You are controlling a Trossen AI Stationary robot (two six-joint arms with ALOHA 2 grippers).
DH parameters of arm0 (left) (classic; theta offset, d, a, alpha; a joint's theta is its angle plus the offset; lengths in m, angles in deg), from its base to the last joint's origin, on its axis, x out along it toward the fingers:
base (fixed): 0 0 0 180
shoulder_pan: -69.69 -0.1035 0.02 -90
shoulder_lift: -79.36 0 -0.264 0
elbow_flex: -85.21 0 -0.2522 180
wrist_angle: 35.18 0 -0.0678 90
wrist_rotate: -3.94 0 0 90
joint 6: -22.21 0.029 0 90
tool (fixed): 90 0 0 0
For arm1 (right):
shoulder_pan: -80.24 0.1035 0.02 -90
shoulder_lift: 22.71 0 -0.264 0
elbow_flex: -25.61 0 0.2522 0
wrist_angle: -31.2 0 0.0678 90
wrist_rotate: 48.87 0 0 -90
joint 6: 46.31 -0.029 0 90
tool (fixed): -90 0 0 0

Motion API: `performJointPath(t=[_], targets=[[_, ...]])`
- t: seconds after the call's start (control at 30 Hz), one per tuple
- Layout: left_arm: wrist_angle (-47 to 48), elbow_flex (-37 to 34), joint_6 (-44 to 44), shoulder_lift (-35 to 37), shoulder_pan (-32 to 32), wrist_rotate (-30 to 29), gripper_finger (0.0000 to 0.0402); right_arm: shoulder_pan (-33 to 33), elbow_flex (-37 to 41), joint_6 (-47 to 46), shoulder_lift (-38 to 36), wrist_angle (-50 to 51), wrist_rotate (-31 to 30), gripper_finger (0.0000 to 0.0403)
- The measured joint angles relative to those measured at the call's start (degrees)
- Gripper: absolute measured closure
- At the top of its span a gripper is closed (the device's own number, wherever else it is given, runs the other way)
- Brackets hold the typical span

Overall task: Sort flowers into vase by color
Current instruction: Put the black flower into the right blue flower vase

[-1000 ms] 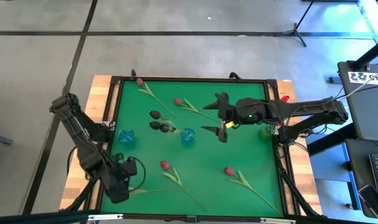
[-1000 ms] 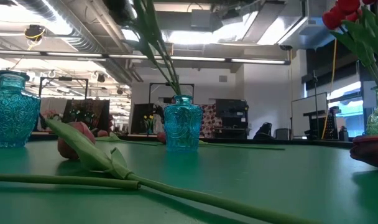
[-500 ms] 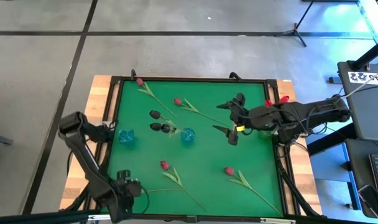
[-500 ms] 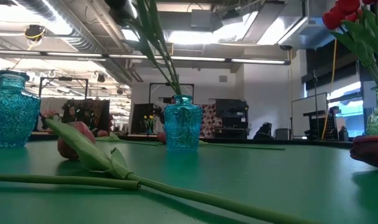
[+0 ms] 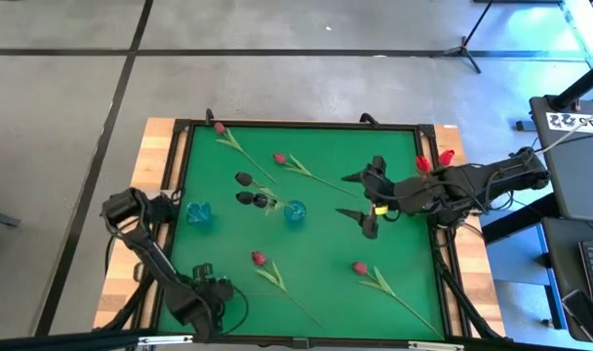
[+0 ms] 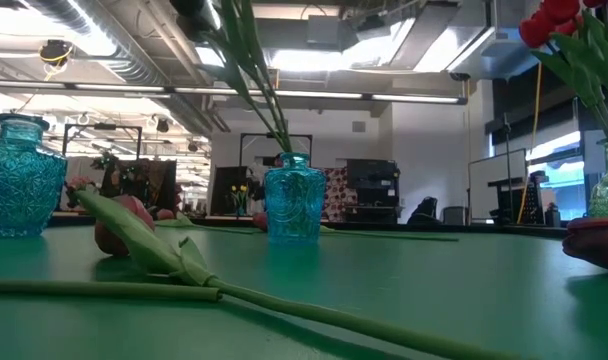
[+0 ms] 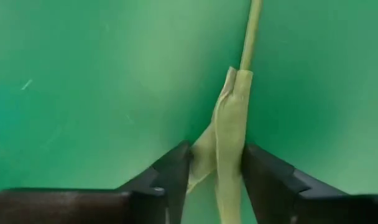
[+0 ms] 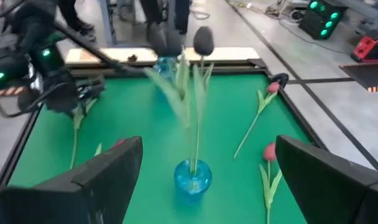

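Approx. half done, judging by layout. Three black tulips (image 5: 242, 189) are seen in the centre blue vase (image 5: 295, 214); red ones at the far-right vase. Four red tulips are left lying around the centre vase. Left gripper (image 7: 215, 171), near-left of it, has its fingers set either side of a stem (image 7: 229, 134), grip not confirmed. Right gripper (image 5: 363, 202) is held wide open, empty, just right of it.

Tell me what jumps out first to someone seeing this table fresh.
The bright green table with red tulips lying scattered on it, and a blue glass vase near its middle holding three black tulips. At the near-left edge, the left hand straddles the leaf and stem of a lying tulip, fingers not yet pressed shut on it. The right hand hovers wide open over the table's right half, beside a vase of red tulips.
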State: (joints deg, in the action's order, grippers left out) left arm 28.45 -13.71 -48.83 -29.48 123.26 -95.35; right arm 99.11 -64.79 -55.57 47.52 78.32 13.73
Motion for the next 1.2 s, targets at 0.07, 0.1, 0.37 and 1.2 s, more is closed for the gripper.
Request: performJointPath(t=[0.07,0.1,0.37,1.2], targets=[[-1.0,-0.1,0.4,0.0,-1.5,0.6,0.0293,1.1,-1.2,0.0,0.0,1.8,0.0,0.0038],[-1.4,-0.1,0.9,0.0,-2.2,0.7,0.0311,1.6,-2.0,0.0,0.0,2.6,-0.1,0.0038],[-4.5,4.4,9.5,-0.7,-11.2,-4.2,0.0391,5.2,-9.2,-0.1,0.0,16.9,-0.1,0.0038],[-32.3,13.5,31.1,-7.0,-31.1,-6.4,0.0345,13.0,3.6,-7.2,2.2,19.7,12.9,0.0038]])
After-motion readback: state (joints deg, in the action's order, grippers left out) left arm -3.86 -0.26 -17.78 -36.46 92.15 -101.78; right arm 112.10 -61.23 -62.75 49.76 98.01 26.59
